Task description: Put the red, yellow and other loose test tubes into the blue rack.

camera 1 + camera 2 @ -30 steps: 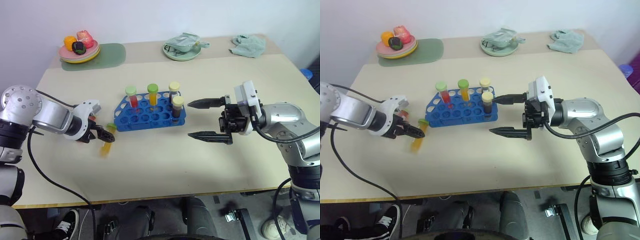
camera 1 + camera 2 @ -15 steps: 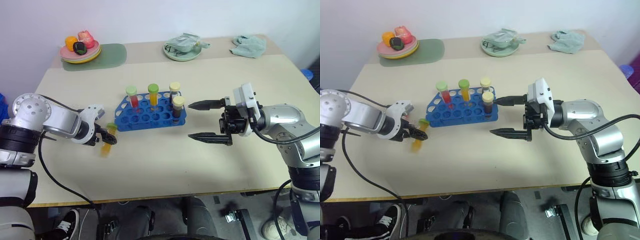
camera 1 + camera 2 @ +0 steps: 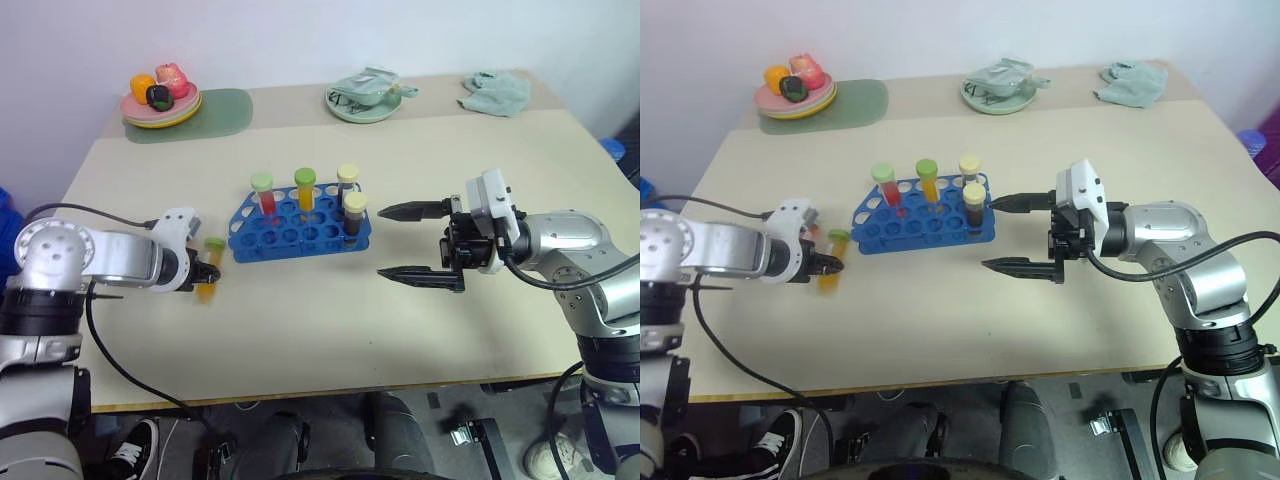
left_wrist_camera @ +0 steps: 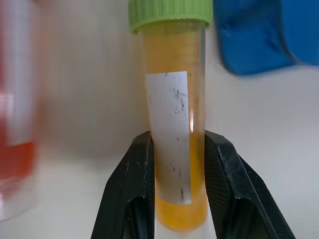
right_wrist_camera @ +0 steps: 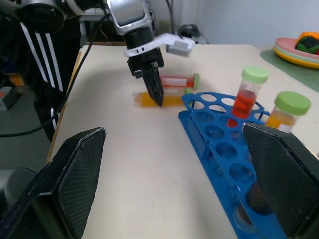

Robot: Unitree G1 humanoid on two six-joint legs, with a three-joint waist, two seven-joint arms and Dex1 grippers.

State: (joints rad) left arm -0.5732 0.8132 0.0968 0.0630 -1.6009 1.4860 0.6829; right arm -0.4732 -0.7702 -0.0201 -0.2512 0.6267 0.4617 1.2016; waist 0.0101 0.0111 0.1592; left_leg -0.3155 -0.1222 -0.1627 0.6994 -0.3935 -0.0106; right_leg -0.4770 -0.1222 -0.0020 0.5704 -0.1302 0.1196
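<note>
— Yellow test tube point(image 4: 174, 119) lies on the counter point(image 3: 300, 320), pinched between the left gripper point(image 3: 207, 272) jaws; right gripper point(image 3: 410, 240) jaws spread.
— Lift straight, then tip it upright over the blue rack point(image 3: 300, 225).

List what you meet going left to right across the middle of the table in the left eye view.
Left claw shut on the yellow tube → blue rack → right claw, open.

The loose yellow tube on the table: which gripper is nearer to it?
Left. The left gripper is shut on the yellow tube, just left of the blue rack. The right gripper hangs open on the rack's far right side.
</note>
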